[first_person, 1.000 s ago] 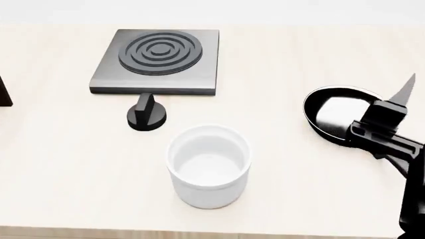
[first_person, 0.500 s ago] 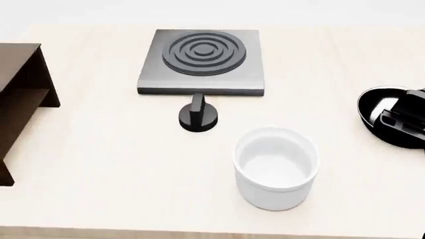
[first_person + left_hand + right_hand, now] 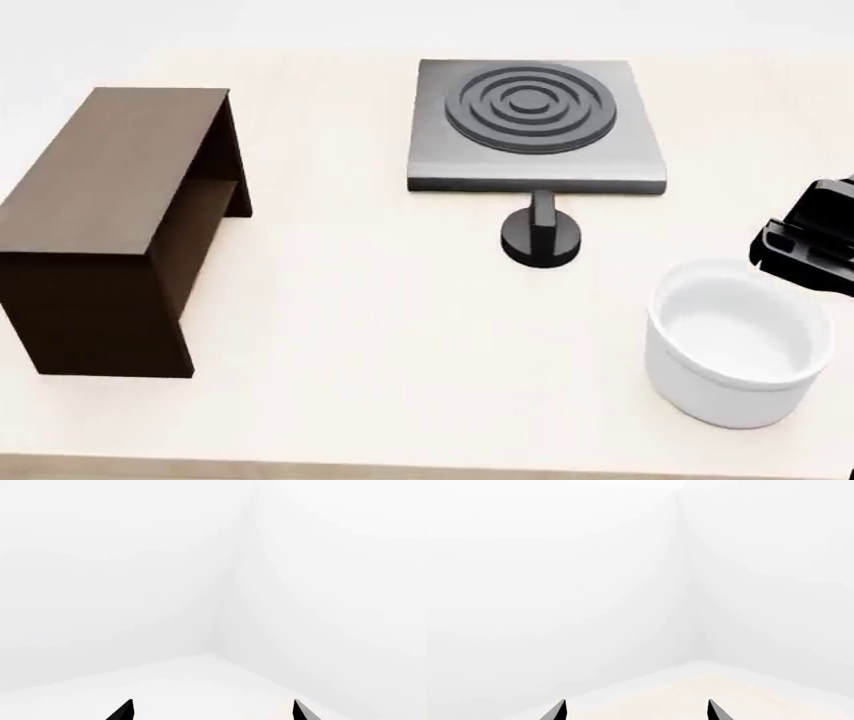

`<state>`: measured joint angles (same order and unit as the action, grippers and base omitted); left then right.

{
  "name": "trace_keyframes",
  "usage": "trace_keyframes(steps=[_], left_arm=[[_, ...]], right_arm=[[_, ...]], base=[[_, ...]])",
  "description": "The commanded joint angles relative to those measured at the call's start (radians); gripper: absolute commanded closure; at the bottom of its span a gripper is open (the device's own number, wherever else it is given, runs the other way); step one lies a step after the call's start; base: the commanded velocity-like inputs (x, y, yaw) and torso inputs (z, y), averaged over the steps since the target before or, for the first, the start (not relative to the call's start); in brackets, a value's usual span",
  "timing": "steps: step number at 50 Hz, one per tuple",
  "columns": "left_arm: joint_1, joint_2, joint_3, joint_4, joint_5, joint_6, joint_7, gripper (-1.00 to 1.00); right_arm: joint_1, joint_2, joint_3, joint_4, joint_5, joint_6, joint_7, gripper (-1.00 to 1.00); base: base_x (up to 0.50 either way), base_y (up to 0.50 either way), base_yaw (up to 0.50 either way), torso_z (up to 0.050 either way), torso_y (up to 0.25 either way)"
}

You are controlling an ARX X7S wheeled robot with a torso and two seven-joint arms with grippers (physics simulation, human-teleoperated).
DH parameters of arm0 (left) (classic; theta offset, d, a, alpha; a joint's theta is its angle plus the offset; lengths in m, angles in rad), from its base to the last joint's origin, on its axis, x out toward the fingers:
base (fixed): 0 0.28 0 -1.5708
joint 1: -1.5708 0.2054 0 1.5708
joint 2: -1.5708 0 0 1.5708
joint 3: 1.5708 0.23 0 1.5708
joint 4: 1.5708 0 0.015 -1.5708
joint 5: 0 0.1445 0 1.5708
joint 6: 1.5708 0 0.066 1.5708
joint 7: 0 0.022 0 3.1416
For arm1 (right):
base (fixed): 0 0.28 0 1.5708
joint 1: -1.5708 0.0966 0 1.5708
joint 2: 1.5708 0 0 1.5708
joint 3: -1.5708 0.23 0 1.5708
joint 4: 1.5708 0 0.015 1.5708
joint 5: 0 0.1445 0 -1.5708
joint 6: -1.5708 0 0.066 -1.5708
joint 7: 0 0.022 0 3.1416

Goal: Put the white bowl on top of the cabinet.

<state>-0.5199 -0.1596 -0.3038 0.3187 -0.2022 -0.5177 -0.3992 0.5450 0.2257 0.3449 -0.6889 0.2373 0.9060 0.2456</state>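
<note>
The white bowl stands upright and empty on the pale table near its front edge, at the right of the head view. The cabinet, a long dark box with a brown wood-grain top, stands at the left, well apart from the bowl. Part of my right arm shows black at the right edge, just behind the bowl. My left gripper and right gripper show only their fingertips, set wide apart with nothing between them, facing white walls. My left arm is out of the head view.
The square grey stove plate with concentric rings lies at the back centre. A black knob stands in front of it. The table's front edge runs along the bottom. The frying pan is out of view.
The head view has swung left: the cabinet has come fully into view, the bowl and stove plate have shifted right in the picture, and the frying pan has left it.
</note>
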Motion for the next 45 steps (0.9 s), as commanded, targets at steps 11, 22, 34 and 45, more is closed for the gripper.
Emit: trace_keyframes(steps=[11,22,34,45], left_arm=[[0.004,-0.009,0.009,-0.006,-0.008,0.012,-0.012,-1.00],[0.005,-0.013,0.015,-0.004,-0.014,0.010,-0.019,-1.00],[0.008,-0.018,0.019,-0.002,-0.021,0.009,-0.025,-1.00],[0.009,-0.023,0.023,-0.005,-0.026,0.013,-0.029,-1.00]], right_arm=[[-0.003,0.006,-0.003,0.004,0.007,-0.008,0.009,-1.00],[0.000,0.011,-0.003,0.001,0.013,-0.004,0.014,-1.00],[0.006,0.003,0.018,0.004,0.020,0.002,0.032,-1.00],[0.004,0.006,0.013,0.016,0.019,-0.002,0.040,-1.00]], base=[[0.00,0.50,0.00,0.000,0.000],[0.00,0.50,0.00,0.000,0.000],[0.00,0.46,0.00,0.000,0.000],[0.00,0.03,0.00,0.000,0.000]])
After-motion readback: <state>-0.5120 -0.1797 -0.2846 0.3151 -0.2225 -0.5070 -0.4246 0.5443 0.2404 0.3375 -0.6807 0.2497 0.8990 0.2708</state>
